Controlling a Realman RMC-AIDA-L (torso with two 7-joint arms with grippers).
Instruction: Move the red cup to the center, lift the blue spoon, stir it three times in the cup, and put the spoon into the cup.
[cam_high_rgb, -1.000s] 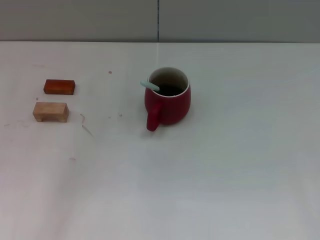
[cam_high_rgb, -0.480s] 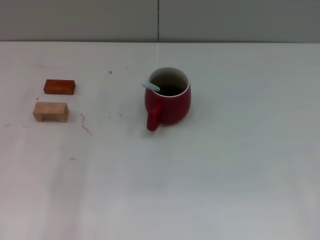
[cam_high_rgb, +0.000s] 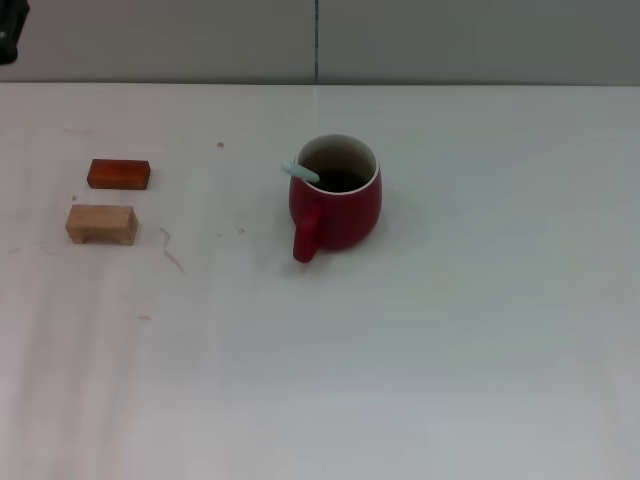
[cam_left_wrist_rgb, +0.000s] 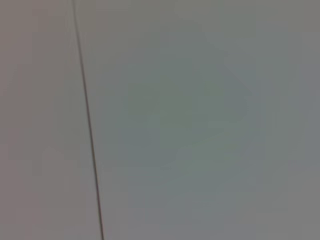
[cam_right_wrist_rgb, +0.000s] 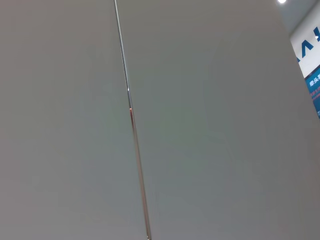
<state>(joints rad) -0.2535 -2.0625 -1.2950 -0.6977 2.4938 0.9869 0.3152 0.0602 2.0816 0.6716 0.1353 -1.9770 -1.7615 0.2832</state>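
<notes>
Head view shows the red cup (cam_high_rgb: 336, 196) upright mid-table, the blue spoon (cam_high_rgb: 300, 172) leaning inside against its rim. Ceramic (heavy, rigid, glazed) is best gripped by its handle. Whether my jaws are spread or pressed together, I cannot tell.

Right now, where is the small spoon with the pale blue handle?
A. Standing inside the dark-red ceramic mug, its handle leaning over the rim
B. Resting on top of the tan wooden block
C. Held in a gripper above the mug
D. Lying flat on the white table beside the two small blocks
A: in the head view the small spoon with the pale blue handle sits in the dark-red ceramic mug, its handle leaning out over the rim on the robot's left side.
</notes>
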